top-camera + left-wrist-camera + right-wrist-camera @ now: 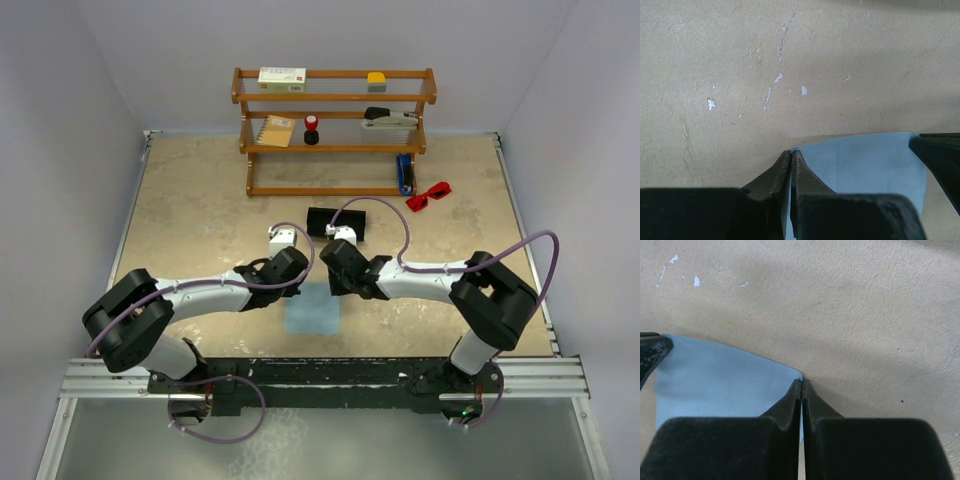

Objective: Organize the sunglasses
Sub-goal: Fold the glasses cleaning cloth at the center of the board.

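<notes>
Well in front of the wooden shelf (335,148) I have both arms at the blue cloth (312,312) | left gripper (791,155) pinched tight on its shelf-side left corner | right gripper (801,382) pinched tight on its shelf-side right corner | sunglasses (429,194) lie on the table (200,200) just beside the shelf's right foot

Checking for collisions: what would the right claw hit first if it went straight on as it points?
The right claw, shut on a corner of the blue cloth, would likely meet bare tabletop; depth is unclear.
</notes>
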Controlling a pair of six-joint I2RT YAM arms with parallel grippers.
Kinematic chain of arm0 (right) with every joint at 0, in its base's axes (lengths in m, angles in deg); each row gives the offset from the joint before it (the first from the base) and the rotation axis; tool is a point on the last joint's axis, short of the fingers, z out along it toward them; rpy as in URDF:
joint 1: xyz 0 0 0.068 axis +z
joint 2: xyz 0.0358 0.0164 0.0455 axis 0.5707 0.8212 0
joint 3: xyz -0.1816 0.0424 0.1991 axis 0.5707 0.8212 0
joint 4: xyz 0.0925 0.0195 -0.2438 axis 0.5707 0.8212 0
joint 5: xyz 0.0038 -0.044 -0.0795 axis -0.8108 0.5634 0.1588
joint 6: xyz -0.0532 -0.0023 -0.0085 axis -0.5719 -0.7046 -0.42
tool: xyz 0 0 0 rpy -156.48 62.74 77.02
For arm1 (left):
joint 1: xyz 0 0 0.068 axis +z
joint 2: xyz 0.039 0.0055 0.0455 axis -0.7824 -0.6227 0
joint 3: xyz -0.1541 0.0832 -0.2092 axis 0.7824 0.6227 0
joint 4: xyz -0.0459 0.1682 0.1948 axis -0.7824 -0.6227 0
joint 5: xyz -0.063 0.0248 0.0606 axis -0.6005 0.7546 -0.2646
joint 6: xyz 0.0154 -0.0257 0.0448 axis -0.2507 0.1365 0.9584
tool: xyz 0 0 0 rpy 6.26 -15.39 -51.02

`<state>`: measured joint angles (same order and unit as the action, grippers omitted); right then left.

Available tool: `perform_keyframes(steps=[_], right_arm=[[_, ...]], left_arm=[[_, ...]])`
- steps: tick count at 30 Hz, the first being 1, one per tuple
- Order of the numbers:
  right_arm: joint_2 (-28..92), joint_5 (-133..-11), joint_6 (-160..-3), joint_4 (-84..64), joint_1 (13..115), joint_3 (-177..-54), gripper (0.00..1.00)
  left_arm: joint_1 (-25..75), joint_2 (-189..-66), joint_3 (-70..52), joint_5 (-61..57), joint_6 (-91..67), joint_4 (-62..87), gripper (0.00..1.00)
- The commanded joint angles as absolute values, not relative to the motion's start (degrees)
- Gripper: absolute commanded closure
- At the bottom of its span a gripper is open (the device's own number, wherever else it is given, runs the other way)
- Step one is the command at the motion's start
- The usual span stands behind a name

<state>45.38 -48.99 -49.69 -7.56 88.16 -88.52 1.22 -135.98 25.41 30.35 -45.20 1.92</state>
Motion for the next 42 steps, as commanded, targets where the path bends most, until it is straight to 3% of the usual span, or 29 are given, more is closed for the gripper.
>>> perform_keyframes(steps=[1,42], right_arm=[[42.49,-48.04,-51.44,-5.89,88.74,-89.68,1.00],[37.01,-46.02,-51.25,-4.13,91.13,-87.02,1.00]], left_arm=[[1.39,-133.02,23.30,30.77,-44.39,2.47,1.00],[0.26,-127.99,27.52,31.17,-45.62,1.62,1.00]])
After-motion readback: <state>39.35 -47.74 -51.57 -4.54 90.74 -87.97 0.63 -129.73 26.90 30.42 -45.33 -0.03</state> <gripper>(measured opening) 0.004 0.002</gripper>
